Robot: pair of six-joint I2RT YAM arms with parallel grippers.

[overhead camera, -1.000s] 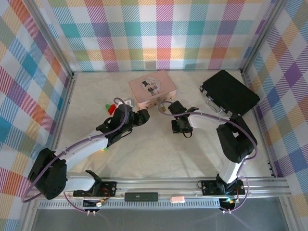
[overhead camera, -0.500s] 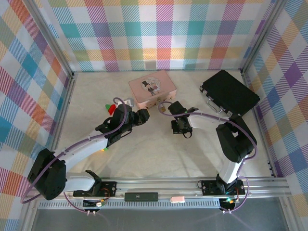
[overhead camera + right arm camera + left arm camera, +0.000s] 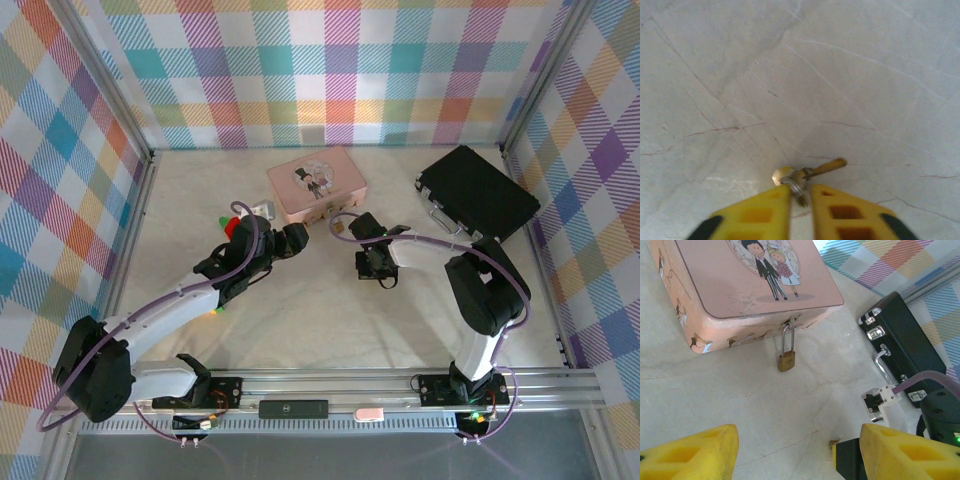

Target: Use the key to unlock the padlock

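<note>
The padlock (image 3: 786, 361) is shining like gold-colored metal with a silvery loop. The key (image 3: 824, 167) is glinting like metal. The pink box (image 3: 740, 290) is looking smooth and a bit shiny. The table (image 3: 790, 75) is looking smooth and stony with thin lines. The right gripper (image 3: 801, 194) is showing matt yellow plastic fingers (image 3: 760, 215). The black case (image 3: 912, 340) is carrying shiny metal clasps.
</note>
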